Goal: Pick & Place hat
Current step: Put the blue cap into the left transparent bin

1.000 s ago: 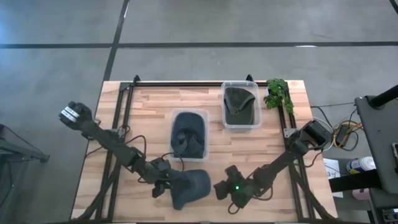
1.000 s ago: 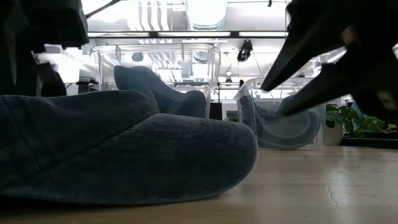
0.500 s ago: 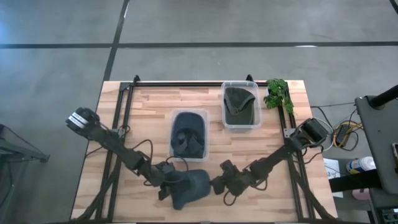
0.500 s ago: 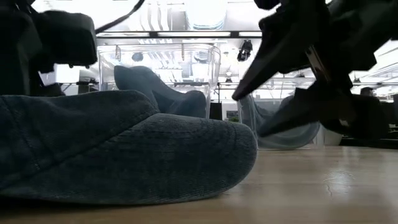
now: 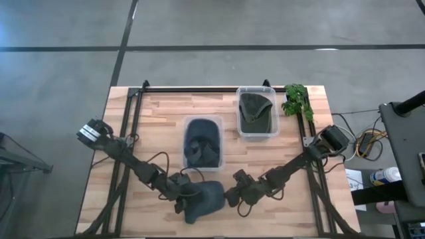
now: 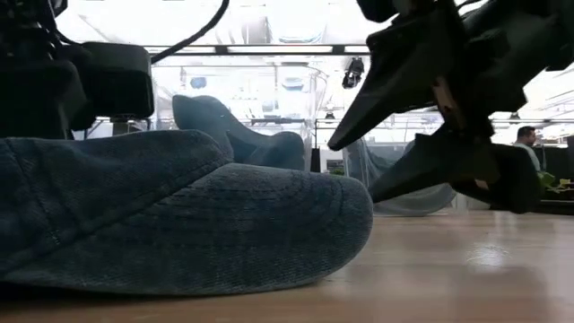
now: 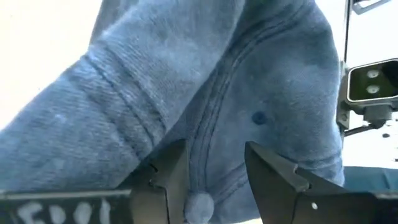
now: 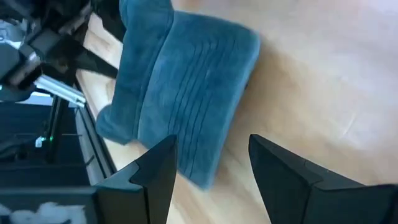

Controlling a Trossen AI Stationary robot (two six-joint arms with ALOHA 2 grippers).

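A blue denim hat (image 5: 204, 199) lies near the table's front edge, crown toward the left arm and brim (image 8: 186, 106) toward the right arm. My left gripper (image 5: 184, 198) reaches down onto its crown, slanting in from the table's left. Its fingers are open, with the crown's top button (image 7: 198, 205) between them. My right gripper (image 5: 230, 196) stands open just right of the brim's edge and low over the wood. In the low view its two fingertips (image 6: 354, 170) stand one above the other beside the brim (image 6: 341, 215). My left gripper has its open fingers (image 7: 169, 177) on either side of the crown's top button, slanting down from the table's left. Whether they touch the cloth I cannot tell. The hat rests flat on the table.
A clear bin (image 5: 202, 143) holding a dark blue hat stands behind the hat at mid-table. A second bin (image 5: 257, 113) with an olive hat is at the back right, with a green plant (image 5: 297, 99) beside it. Bare wood lies to the left and front right.
My right gripper has opened and moved toward the table's left, up to the hat's brim, sinking a little. My left gripper has come down and rightward onto the crown. The hat has stayed where it was.
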